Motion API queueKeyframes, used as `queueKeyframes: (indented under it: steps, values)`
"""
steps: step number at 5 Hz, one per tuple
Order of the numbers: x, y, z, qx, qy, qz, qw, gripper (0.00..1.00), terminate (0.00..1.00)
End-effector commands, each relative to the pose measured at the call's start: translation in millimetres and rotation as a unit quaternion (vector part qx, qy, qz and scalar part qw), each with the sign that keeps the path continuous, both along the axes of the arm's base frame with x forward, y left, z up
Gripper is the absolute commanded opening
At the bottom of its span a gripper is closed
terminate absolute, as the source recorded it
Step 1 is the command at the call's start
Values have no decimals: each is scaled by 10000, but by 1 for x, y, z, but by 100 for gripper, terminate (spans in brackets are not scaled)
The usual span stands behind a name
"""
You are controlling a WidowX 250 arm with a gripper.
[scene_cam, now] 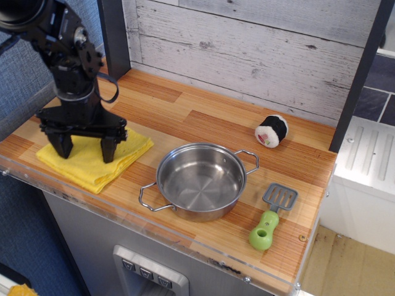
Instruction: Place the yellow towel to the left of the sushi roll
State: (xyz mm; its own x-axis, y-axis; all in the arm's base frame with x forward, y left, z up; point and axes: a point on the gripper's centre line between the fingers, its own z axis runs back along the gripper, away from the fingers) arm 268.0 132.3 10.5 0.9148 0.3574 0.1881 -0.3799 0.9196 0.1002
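towel (pixel 92 161) under tool (pixel 86 147), on surface (pixel 203 123) | pot (pixel 200 180) right of tool | spatula (pixel 272 217) farther right | sushi roll (pixel 271 130) far right, behind pot

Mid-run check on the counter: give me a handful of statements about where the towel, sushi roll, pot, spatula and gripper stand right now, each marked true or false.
1. The gripper is open, its fingers spread over the yellow towel. True.
2. The yellow towel lies directly left of the sushi roll. False: it lies at the far left front of the counter, with the steel pot nearer the roll than it is.
3. The steel pot holds the sushi roll. False: the pot is empty; the roll sits behind it near the back wall.
4. The green-handled spatula lies right of the pot. True.
5. The towel hangs lifted in the air. False: it lies on the counter.
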Motion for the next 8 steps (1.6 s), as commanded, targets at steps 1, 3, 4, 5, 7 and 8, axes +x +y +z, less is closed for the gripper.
queueKeyframes:
  steps: [1,3,4,5,7,8]
  values:
    - [44,-12,1,-28,-272,-361,9990,100,0]
    - [102,-12,1,-34,-481,-645,9968,100,0]
    - [123,-26,2,-45,-529,-679,9963,100,0]
    - [128,-38,8,20,-536,-697,9961,100,0]
    - [119,-62,27,66,-681,-620,9957,100,0]
    - [117,-66,44,113,-816,-587,9949,100,0]
